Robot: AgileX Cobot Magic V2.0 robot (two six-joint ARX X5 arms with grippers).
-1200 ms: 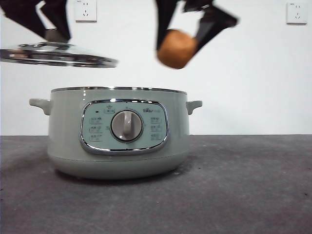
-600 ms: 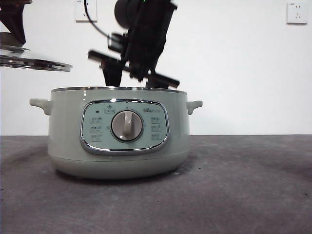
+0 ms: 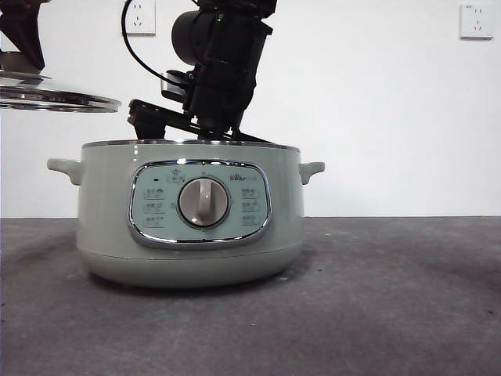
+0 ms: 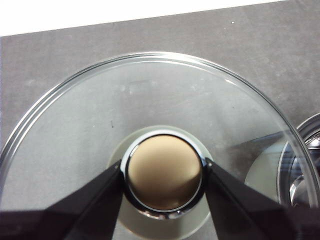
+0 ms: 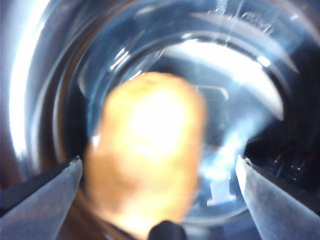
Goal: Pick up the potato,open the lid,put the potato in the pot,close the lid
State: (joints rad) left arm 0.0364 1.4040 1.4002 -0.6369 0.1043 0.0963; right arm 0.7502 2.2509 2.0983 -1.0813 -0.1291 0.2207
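Potato [image 5: 145,155] sits blurred inside the pot [image 3: 188,219], between the released right hand [image 5: 160,175]; lift that hand straight out while the left hand [image 4: 165,175], clenched on the lid [image 4: 75,125], waits aside.

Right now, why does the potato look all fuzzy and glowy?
In the right wrist view the potato is blurred, too close to the camera, and glare whitens its middle; the pot's shiny inside smears into bright streaks. The left wrist view is sharp: the lid shows clearly. The front view is evenly lit.
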